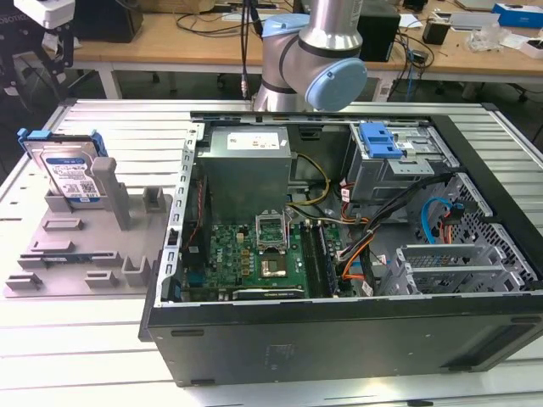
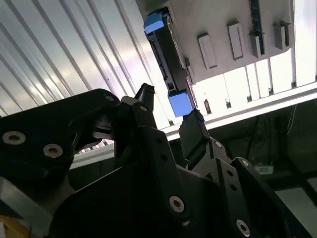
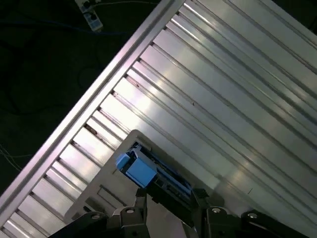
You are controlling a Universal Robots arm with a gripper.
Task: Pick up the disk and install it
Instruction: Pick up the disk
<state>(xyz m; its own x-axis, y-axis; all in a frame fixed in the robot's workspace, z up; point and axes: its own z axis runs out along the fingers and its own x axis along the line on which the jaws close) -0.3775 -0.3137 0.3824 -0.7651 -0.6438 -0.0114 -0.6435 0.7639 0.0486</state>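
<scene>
**Exterior view:** The disk [image 1: 69, 168] stands on edge in the grey tray [image 1: 85, 259] at the exterior view's upper left. Upright posts prop it there, so its top edge and blue rails are free to be taken from above. The open computer case [image 1: 339, 254] fills the centre and right of the frame on the ribbed bench [image 1: 110, 119]. Its side panel is off, which leaves the inside within reach. My arm's base [image 1: 314, 51] rises behind it at top centre.

**Second wrist view:** My hand [image 2: 168, 111] hangs by the disk [image 2: 171, 64], seen edge-on. My fingers [image 2: 194, 131] are spread wide, one to each side of its nearer blue end, and hold nothing. I judge the spread is there to clear the rails.

**First wrist view:** The hand [image 3: 169, 201] lines up with the disk [image 3: 148, 171], whose blue corner sits beyond my black fingertips [image 3: 141, 201]. I see no contact, so the pick-up is not yet made.
</scene>
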